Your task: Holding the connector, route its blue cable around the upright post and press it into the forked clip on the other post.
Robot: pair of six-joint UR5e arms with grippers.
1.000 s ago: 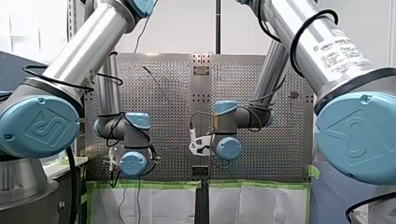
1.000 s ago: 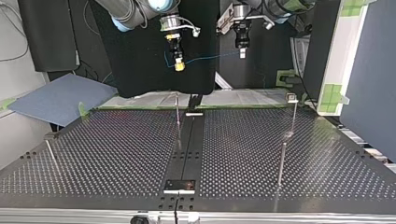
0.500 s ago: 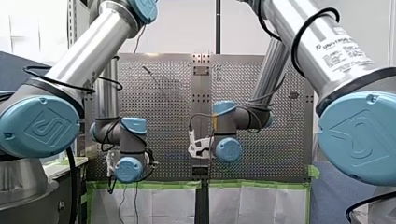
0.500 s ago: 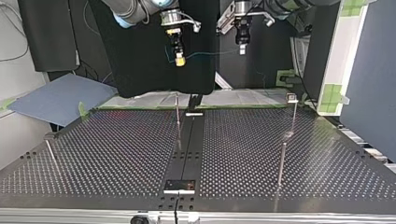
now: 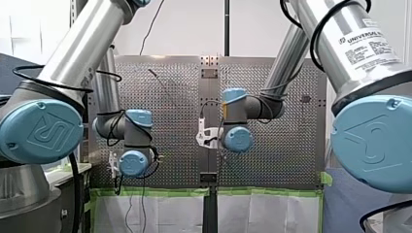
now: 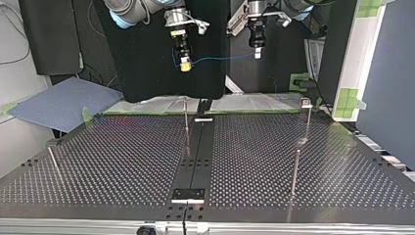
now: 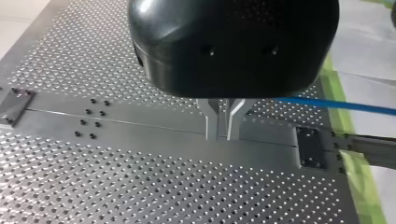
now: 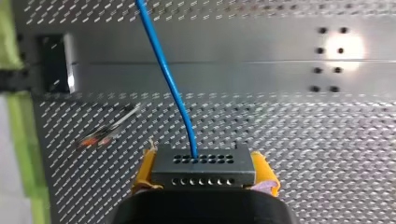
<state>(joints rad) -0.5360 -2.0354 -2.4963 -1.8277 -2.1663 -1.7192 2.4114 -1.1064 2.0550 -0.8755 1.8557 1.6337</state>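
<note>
**Connector** (image 8: 203,167): one. A dark block with rows of holes, clamped across its width between the yellow pads (image 8: 264,173) of my right claw (image 8: 203,177). It hangs high over the far edge of the desk (image 6: 122,161), well above every post.

**Blue cable** (image 8: 168,77): one. It leaves the connector's face and spans across to my left claw (image 7: 223,136). That claw's metal fingers (image 7: 212,122) are drawn almost together. I judge the cable pinched there, though the housing hides the contact in the left wrist view.

**Posts, top view:** four thin rods.
- Centre post (image 6: 186,122), near the far edge.
- Far right post (image 6: 308,120), carrying a small head (image 6: 306,102). Probably the forked clip, but too small to confirm.
- Near right post (image 6: 294,171), bare.
- Leaning post (image 6: 54,159), at the view's left.

**Risks, judged:**
- The span hangs between two claws, so uneven lowering could hook it on the wrong side of the centre post.
- Too much tension could drag the thin cable through the left claw's fingers or twist the connector in the pads.
- A slack span could sag and lie beside the narrow fork rather than in it.
- The claw bodies are bulky next to such thin rods, so a low pass could bend one.
</note>
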